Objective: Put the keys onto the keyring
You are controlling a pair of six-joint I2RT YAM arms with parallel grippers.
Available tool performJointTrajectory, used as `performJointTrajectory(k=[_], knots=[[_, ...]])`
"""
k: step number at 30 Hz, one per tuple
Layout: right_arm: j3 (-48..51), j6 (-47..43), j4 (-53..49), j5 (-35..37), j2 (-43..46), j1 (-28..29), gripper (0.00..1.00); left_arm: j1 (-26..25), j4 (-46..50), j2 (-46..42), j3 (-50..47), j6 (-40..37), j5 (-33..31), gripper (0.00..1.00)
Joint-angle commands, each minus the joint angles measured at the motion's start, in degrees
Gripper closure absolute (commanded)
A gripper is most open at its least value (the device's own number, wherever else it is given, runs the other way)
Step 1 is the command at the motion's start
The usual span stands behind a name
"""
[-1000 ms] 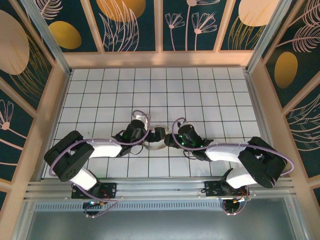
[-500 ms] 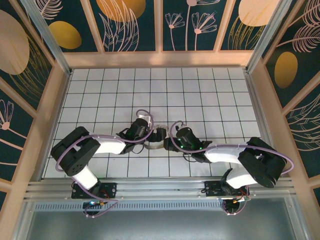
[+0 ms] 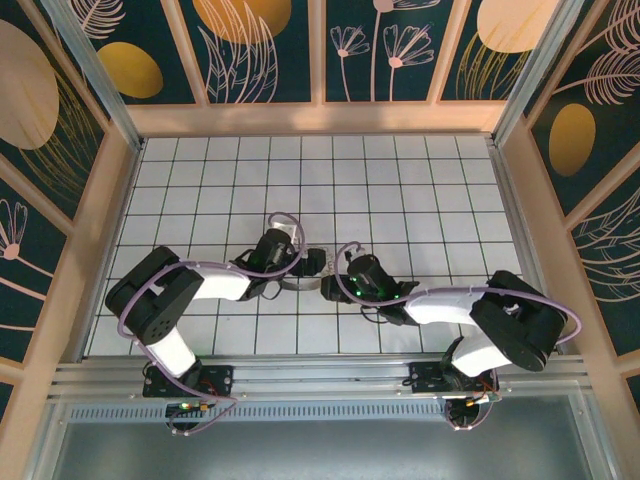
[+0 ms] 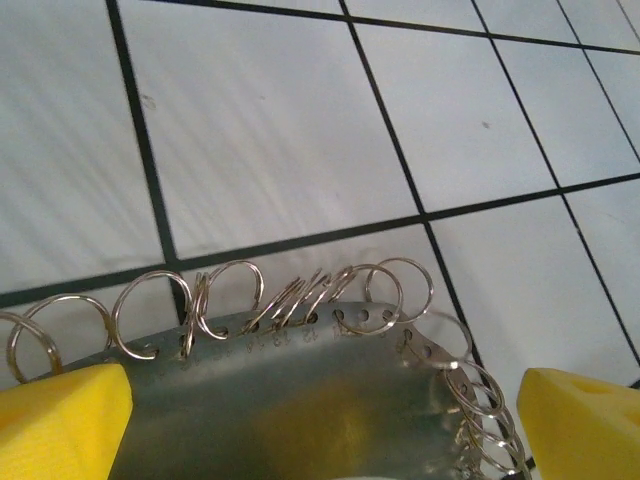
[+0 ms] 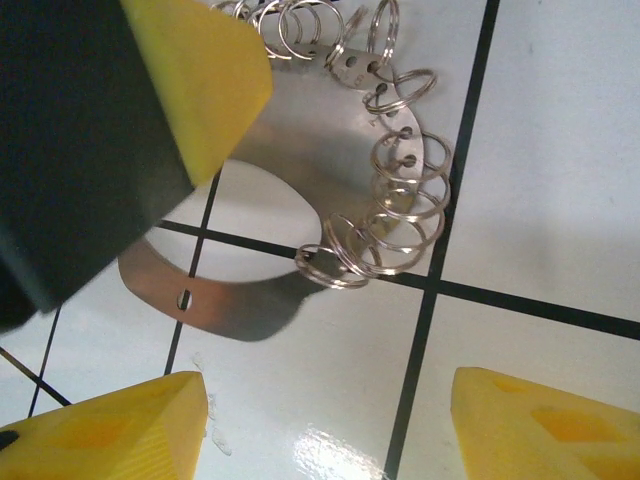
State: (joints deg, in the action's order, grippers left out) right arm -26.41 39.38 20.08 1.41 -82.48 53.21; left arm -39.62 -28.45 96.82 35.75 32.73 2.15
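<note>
Your left hand [image 3: 308,264] has swung in over the keyring [image 4: 300,400], pads [image 4: 60,420] wide apart astride it on the tabletop [image 4: 280,130]. Your right hand [image 3: 333,287], also open, waits beside. Neither grips anything; threading has not begun.

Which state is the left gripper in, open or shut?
Open: the left gripper has its yellow pads wide apart, the silvery ring-strung metal band between them.
</note>
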Motion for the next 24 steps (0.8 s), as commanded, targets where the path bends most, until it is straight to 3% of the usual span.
performJointTrajectory(k=[1,11,24], knots=[[-2.0,-0.6,1.7,-0.2,-0.8,0.9,0.34,0.5,-0.2,-0.7,1.1,-1.8,2.2,0.01],[-3.1,-3.0,-1.1,4.6,0.8,1.2,0.36,0.5,3.3,-14.9,2.0,-1.5,1.1,0.01],[-6.1,-8.5,-1.5,-2.2,-0.2,1.2,0.37,0.6,6.5,-32.2,-4.6,3.2,-17.0,0.01]])
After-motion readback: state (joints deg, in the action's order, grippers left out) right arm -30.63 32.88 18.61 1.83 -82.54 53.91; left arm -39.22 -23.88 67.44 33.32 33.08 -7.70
